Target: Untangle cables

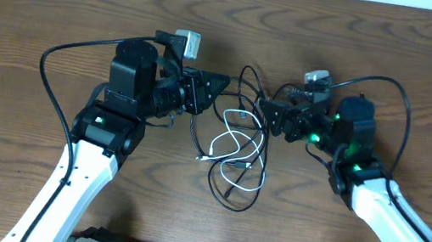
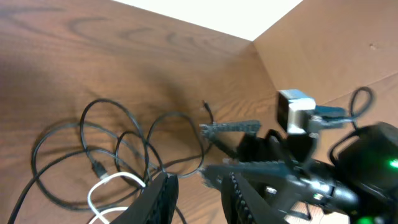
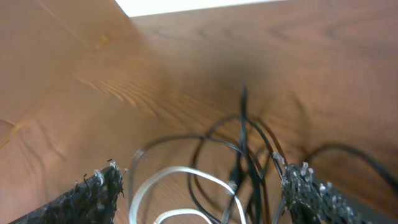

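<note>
The cables (image 1: 238, 154) lie in a loose tangle at the table's centre: thin black loops around a white strand (image 1: 227, 142). My left gripper (image 1: 220, 83) reaches in from the left at the tangle's upper edge. In the left wrist view its jaws (image 2: 198, 180) stand a little apart over bare wood, with the white strand (image 2: 102, 186) and black loops (image 2: 118, 143) just to their left. My right gripper (image 1: 267, 114) comes from the right and hangs above the tangle's side. Seen from its own wrist, the right gripper (image 3: 199, 171) is wide open, black cables (image 3: 242, 143) and the white strand (image 3: 180, 171) lying between its fingers.
The table (image 1: 45, 1) is brown wood with a pale strip along its far edge. Thick black wires (image 1: 52, 71) loop off both arms. The two grippers face each other a short way apart, and the right gripper's fingers (image 2: 230, 127) show in the left wrist view.
</note>
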You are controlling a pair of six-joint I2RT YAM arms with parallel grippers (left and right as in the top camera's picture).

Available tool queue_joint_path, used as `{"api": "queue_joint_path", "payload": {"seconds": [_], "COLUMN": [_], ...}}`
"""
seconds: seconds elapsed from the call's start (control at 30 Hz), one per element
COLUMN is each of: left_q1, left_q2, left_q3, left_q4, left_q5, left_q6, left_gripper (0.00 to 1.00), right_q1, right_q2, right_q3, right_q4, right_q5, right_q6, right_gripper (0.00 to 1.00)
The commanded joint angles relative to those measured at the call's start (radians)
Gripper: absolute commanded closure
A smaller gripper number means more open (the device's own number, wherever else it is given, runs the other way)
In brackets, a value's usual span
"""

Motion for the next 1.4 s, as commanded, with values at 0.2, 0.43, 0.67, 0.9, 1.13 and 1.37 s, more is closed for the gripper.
{"api": "queue_joint_path", "payload": {"seconds": [0.2, 0.43, 0.67, 0.9, 1.13, 1.37], "left_q1": [-0.002, -0.002, -0.002, -0.002, -0.002, -0.002], "left_q2": [-0.013, -0.013, -0.013, -0.013, -0.013, -0.013], "left_q3": [0.015, 0.015, 0.015, 0.015, 0.015, 0.015], "left_q4": [-0.092, -0.093, -0.093, -0.093, -0.093, -0.093], "left_q5": [-0.019, -0.019, -0.019, -0.019, -0.019, -0.019], "left_q6": [0.023, 0.023, 0.023, 0.023, 0.023, 0.023], "left_gripper": [0.41, 0.02, 0.02, 0.02, 0.02, 0.02], "right_q1": [0.074, 0.104, 0.101, 0.068, -0.001, -0.035], "right_q2": [0.206, 0.269, 0.213, 0.088, -0.008, -0.014], "right_q3": [0.0, 0.0, 0.0, 0.0, 0.0, 0.0], "right_q4": [0.034, 0.034, 0.277, 0.801, 0.896, 0.886], "right_q5": [0.024, 0.027, -0.135, -0.258, -0.293, -0.367], "right_q6": [-0.024, -0.032, 0.063, 0.312, 0.394, 0.438], "right_gripper": [0.25, 0.95, 0.99, 0.99, 0.99, 0.99]}}
